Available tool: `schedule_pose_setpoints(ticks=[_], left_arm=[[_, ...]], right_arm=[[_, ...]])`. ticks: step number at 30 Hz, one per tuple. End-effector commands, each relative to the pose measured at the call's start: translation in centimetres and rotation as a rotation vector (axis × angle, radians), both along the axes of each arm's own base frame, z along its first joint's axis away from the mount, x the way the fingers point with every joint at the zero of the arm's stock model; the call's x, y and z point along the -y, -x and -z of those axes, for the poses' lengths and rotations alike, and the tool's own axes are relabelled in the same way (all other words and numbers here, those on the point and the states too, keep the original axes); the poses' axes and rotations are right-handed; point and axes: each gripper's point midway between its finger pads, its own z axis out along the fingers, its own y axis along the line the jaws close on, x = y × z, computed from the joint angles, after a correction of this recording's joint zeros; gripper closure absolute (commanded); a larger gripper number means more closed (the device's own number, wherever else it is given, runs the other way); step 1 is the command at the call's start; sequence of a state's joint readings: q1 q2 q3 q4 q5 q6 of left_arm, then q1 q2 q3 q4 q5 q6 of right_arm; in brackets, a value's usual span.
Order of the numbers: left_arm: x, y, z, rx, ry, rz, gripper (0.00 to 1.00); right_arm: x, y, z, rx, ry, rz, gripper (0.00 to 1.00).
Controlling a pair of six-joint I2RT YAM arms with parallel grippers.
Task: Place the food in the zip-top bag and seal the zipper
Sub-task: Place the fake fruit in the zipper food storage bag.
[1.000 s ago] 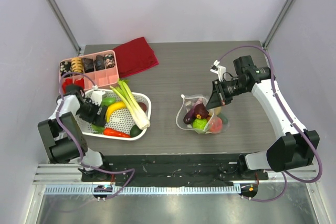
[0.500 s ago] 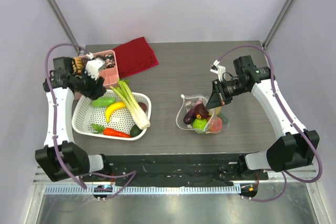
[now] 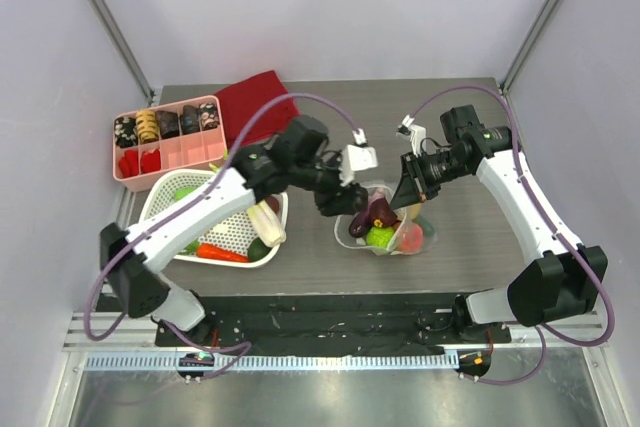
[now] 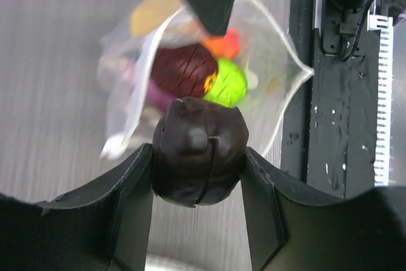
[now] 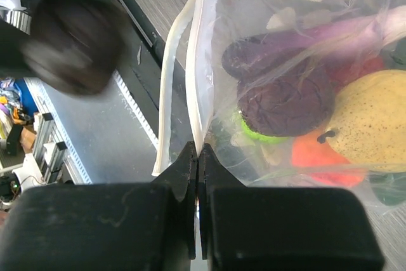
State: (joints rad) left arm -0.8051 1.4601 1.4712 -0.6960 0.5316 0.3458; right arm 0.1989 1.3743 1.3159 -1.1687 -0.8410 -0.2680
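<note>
My surface [image 3: 330, 132] is a dark grey wood-grain top, boxed in by a plain pale back wall [image 3: 330, 7], left wall [image 3: 45, 117] and right wall [image 3: 605, 117]. The light's soft and even. There's a slanted left pole [image 3: 106, 17] and right pole [image 3: 542, 17] in the far corners. Near edge goes black strip [image 3: 330, 309], then aluminium rail [image 3: 110, 330], then brushed metal sheet [image 3: 330, 397].

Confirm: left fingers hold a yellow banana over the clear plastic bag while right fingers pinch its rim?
Not a banana: the left wrist view shows left fingers holding a round dark-brown toy fruit over the clear plastic bag; right fingers pinch its rim.
</note>
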Motion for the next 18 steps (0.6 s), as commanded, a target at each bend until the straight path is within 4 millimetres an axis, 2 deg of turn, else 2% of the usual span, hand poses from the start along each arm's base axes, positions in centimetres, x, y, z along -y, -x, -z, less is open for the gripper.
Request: schedule_pose_setpoints(ticks=[1, 3, 4, 6, 8, 9, 10, 13, 14, 17, 18], left_arm=[[4.7, -1.7, 1.6, 0.066, -0.015, -0.013, 0.46], [5.6, -2.9, 2.4, 0.074, -0.02, -0.047, 0.46], [5.8, -3.8, 3.5, 0.074, -0.043, -0.074, 0.46], [5.6, -5.8, 4.1, 0.122, -0.075, -0.16, 0.45], [5.2, -7.0, 4.0, 0.154, -0.089, -0.228, 0.36], [5.0, -7.0, 4.1, 0.154, -0.089, -0.237, 0.3], [4.8, -6.8, 3.9, 0.154, -0.081, -0.238, 0.15], [4.0, -4.6, 2.9, 0.128, -0.038, -0.189, 0.0], [3.4, -3.6, 1.8, 0.123, -0.006, -0.174, 0.0], [1.5, -2.3, 0.9, 0.065, 0.034, -0.181, 0.0], [0.0, -2.6, -0.8, 0.052, 0.086, -0.201, 0.0]], right_arm=[[0.1, -0.2, -1.5, 0.089, 0.0, -0.022, 0.99], [0.2, 0.2, -1.6, 0.098, 0.0, -0.038, 0.99], [0.3, 0.3, -1.6, 0.1, 0.003, -0.041, 0.99], [0.4, 0.8, -1.7, 0.108, 0.009, -0.061, 0.99], [0.6, 1.3, -1.8, 0.096, 0.016, -0.071, 0.99], [0.6, 1.5, -1.8, 0.097, 0.016, -0.078, 0.99], [0.6, 1.6, -1.7, 0.097, 0.015, -0.088, 0.99], [0.6, 1.8, -1.8, 0.095, 0.01, -0.099, 0.99], [0.6, 1.9, -1.9, 0.094, 0.007, -0.102, 0.99], [0.4, 1.9, -2.4, 0.107, -0.008, -0.125, 0.99], [0.4, 1.9, -2.9, 0.122, -0.012, -0.131, 0.99]])
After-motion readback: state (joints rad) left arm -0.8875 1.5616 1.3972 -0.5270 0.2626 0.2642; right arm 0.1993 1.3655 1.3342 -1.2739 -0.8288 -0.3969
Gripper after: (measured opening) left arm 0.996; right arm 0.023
